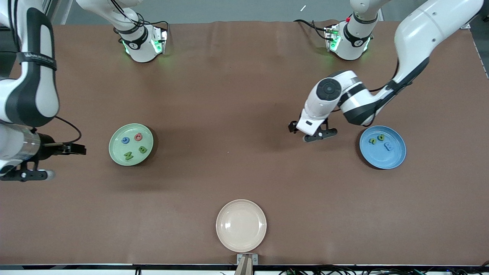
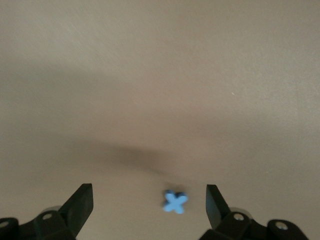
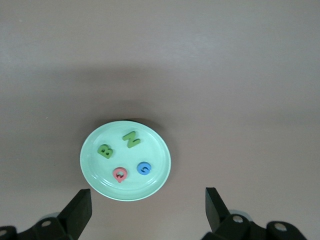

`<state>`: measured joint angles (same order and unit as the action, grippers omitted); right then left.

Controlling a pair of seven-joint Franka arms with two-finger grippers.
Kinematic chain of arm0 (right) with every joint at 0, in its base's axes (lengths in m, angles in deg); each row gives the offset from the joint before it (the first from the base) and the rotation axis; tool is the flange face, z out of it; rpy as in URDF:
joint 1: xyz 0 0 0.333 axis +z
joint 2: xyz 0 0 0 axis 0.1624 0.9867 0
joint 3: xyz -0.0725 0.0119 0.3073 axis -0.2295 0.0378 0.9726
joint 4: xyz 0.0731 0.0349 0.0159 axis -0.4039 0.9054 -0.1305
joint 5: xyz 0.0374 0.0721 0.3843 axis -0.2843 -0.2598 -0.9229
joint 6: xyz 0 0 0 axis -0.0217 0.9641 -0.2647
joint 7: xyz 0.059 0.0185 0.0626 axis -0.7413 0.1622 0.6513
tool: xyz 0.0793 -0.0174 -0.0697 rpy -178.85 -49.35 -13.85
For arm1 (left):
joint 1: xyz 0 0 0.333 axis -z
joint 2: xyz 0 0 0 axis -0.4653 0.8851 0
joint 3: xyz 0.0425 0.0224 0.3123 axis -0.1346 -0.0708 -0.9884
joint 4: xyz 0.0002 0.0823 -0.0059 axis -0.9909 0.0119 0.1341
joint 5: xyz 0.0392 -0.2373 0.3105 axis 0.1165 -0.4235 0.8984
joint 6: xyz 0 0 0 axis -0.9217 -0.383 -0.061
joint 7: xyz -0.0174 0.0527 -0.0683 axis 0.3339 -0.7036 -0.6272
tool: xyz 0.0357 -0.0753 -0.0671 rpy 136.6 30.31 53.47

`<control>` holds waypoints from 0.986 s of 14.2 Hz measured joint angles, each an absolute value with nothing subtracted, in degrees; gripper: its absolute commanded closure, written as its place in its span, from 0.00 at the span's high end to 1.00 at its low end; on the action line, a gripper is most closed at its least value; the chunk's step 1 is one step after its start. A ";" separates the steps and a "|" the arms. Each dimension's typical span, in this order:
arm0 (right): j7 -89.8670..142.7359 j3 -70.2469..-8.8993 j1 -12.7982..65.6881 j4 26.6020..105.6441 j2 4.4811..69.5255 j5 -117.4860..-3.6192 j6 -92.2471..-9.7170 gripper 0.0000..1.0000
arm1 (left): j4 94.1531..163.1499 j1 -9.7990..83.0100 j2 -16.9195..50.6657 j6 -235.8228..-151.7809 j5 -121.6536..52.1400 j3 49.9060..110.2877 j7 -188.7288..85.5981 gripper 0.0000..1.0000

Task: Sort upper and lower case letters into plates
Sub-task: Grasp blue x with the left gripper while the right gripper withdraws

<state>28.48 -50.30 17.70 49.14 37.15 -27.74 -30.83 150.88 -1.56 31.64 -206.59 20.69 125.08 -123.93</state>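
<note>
Mint plate (image 1: 131, 159): four letters in it, below my right gripper (image 3: 145, 210), fingers spread, empty.
Blue plate (image 1: 393, 159): three letters in it.
Left gripper (image 2: 150, 207): fingers spread, empty, over the bare table beside the blue plate.
Blue x (image 2: 175, 201): on the table between my left fingers; I judge it light, stiff, easily skidding, best pinched across its middle.

We see a brown surface (image 1: 237, 114) carrying three plates: a mint green plate (image 1: 116, 152), a blue plate (image 1: 393, 160), a cream plate (image 1: 241, 225), plus one small blue letter (image 2: 175, 201).
</note>
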 measured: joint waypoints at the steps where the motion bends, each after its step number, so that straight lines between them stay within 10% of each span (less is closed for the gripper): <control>1: 28.50 -50.32 16.86 48.38 37.19 -27.64 -30.21 1.00 | 150.79 0.55 31.78 -207.48 20.69 123.58 -125.89 0.93; 14: 28.82 -49.27 15.34 42.61 37.56 -27.52 -27.91 1.00 | 150.80 10.87 32.13 -211.23 21.15 115.48 -127.25 0.55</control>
